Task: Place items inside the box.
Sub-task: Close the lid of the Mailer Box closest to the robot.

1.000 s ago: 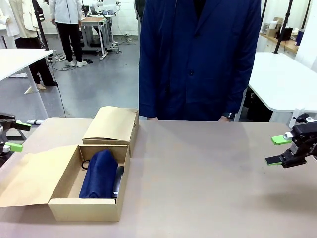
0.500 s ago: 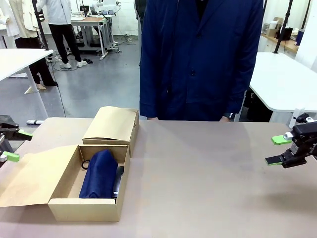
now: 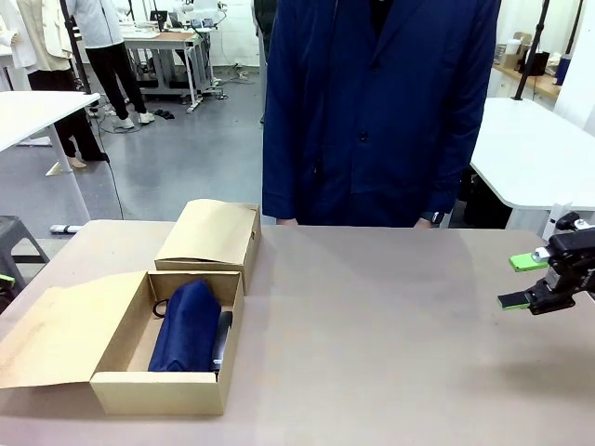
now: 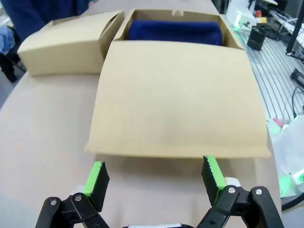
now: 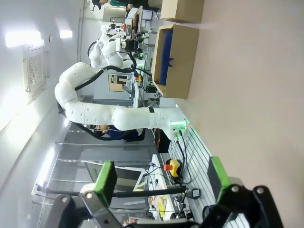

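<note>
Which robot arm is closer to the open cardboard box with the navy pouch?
Left. Its gripper hovers just off the box's folded-out lid; the right gripper hangs across the table.

Navy pouch [image 3: 186, 325] (tan box [image 3: 158, 392])

Tan table [image 3: 390, 325], open cardboard box [image 3: 130, 372], closed box [image 3: 209, 234] just behind it

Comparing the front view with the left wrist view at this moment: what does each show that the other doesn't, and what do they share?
Front view only: the right gripper, open and empty, at the table's right edge, a person in a dark blue coat at the far side, and a black item beside the pouch in the box.

Left wrist view only: the left gripper, open and empty, just short of the flap's free edge.

Both: the open box with its flap folded out, the navy pouch inside, and a closed box next to it.
</note>
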